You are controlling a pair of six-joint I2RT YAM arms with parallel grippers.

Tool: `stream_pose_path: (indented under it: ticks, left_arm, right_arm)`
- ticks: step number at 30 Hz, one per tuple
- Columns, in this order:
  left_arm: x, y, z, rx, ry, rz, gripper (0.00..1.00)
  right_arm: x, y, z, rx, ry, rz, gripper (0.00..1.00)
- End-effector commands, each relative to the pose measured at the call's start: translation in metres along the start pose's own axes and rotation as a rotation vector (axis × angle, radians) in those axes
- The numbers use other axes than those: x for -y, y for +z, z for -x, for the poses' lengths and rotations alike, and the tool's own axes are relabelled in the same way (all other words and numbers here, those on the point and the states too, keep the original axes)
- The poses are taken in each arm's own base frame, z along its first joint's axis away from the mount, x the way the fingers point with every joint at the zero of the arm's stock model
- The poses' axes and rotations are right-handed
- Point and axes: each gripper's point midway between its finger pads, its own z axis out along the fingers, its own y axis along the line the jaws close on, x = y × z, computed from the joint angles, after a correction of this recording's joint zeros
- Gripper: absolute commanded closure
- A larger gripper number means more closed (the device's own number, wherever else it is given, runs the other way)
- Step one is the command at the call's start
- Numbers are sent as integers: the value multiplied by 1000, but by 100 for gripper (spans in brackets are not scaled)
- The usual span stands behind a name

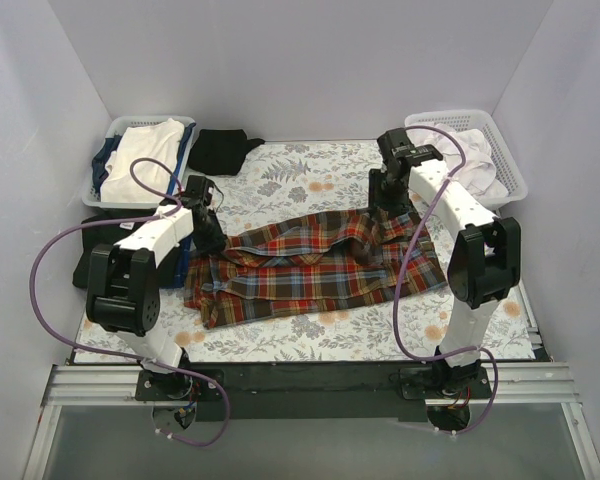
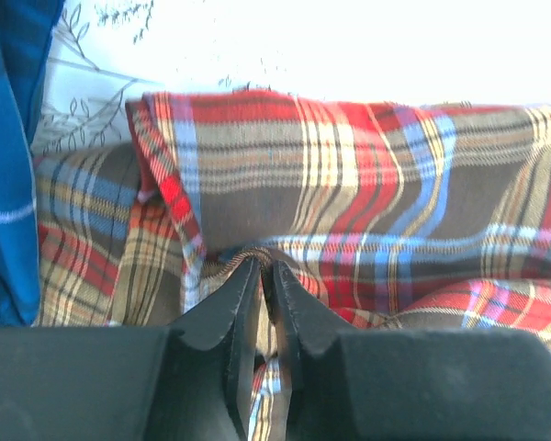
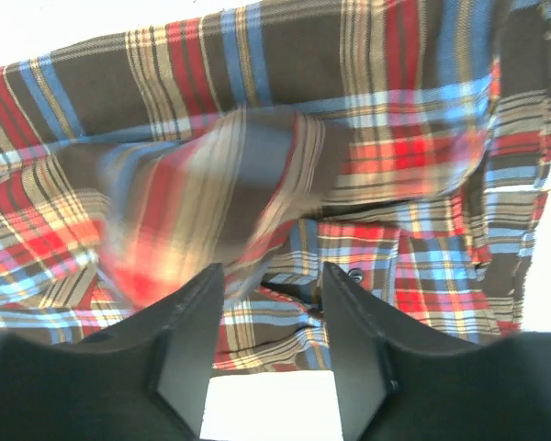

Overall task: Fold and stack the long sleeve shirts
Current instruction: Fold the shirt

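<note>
Seen from above, we have a table (image 1: 310, 345) covered in a floral cloth, with two white robot arms reaching in from its near edge; the plaid shirt (image 1: 310, 265), red-orange tartan with navy, yellow and light-blue lines, lies rumpled across the middle of the table, stretched between the two arms. The left gripper (image 2: 262, 266) is at the shirt's left end; in its wrist view we see its fingers nearly together, a thin slit between them, with a puckered fold of the plaid pinched at the tips. The right gripper (image 3: 271, 271) is over the shirt's right end; its fingers stand apart, released, and a blurred flap of plaid hangs just beyond them. The black shirt (image 1: 223, 150) lies bunched at the far edge of the table, well apart from the plaid; just beside it, on the left, is a basket (image 1: 150, 120) holding white and blue cloth; a second basket (image 1: 510, 165) holding white cloth sits at the far right corner.
</note>
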Motion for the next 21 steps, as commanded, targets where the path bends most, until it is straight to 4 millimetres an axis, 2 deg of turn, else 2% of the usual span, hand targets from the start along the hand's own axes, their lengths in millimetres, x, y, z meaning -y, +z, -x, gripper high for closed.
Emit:
stream_pose_path:
  ticks: [1,3,6,7,10,11,15,18,21]
  left_arm:
    - [1,-2,17,44,-2,25,87]
    - [2,0,18,42,3,29,86]
    - [3,3,19,33,3,29,85]
    - [4,4,19,32,3,27,85]
    - [6,5,19,24,-1,19,85]
    - [7,6,18,21,-1,15,85]
    - [8,6,18,17,-3,8,85]
    - [8,7,17,14,-4,6,85]
    - [9,7,17,12,-9,3,85]
  right_arm:
    - [-1,-31,27,134,-83,10,42]
    - [-6,-36,33,179,-136,54,41]
    - [-24,-41,15,146,-215,185,41]
    - [-28,-39,-2,109,-237,225,41]
    - [-32,-38,-24,94,-302,245,40]
    - [-30,-31,-38,65,-315,241,39]
    - [-32,-19,-64,25,-403,180,39]
    - [-35,-8,-77,26,-455,157,38]
    - [-22,2,-66,70,-433,68,36]
